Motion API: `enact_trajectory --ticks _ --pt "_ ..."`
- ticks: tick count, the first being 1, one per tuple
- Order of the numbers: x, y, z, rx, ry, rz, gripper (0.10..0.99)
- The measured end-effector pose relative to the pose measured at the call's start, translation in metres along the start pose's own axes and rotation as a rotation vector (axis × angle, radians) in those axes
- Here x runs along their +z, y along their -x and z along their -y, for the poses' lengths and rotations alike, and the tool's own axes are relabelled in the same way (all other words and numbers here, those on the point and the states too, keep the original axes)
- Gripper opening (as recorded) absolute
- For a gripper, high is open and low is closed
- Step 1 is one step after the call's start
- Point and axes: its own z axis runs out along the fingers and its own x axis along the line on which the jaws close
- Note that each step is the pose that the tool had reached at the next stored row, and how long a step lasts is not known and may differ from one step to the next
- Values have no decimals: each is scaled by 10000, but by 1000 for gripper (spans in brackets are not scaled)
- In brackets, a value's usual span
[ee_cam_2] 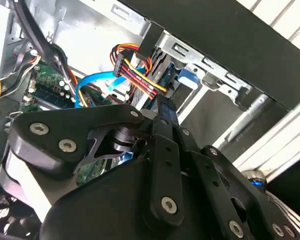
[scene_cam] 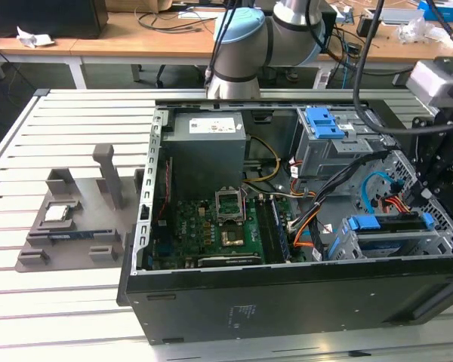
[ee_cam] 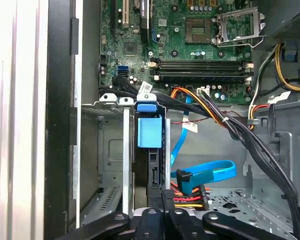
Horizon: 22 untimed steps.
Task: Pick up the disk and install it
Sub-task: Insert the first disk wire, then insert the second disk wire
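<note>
Disk: sitting on edge in a slot of the metal drive cage inside the open computer case. Its blue bracket faces the first wrist view. In the exterior view the disk is in the cage at the case's corner, toward the exterior view's right.

Gripper: the gripper hangs right over the end of that cage. In the first wrist view the gripper is right at the disk's near edge, next to the red, yellow and black power plug.

Hand state: partly open, but honestly can't tell whether it's touching the disk at all.

Cables: a flat blue data cable loops just beside the disk, and a bundle of black and orange wires runs across above it.

Board: the green motherboard has its processor socket open.

Other cage: a second grey cage with a blue plastic piece on top, farther back in the case.

Outside the case: a grey holder on the slatted table, with a small square silver chip in it, well apart from the gripper.
</note>
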Motion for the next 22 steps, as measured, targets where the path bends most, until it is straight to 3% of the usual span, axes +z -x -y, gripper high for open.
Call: enact_trajectory --ticks 2,3,10,11,12,13,14,16,17,19,22 --pt "-169 27 -8 3 -6 -60 106" --pt "-186 27 -9 3 -6 -60 106" --pt "-188 27 -9 3 -7 -60 114" --pt "-188 27 -9 2 -7 -60 235" --pt "-188 27 -9 3 -7 -60 294" --pt "-188 27 -9 2 -7 -60 294" --pt "-189 73 -16 1 -6 -60 361" --pt "-190 140 -28 2 -7 -61 361" --pt "-203 162 -56 2 -29 -61 361" --pt "-213 162 -186 3 -118 -60 361" --pt "-193 134 -265 6 -122 -51 361"
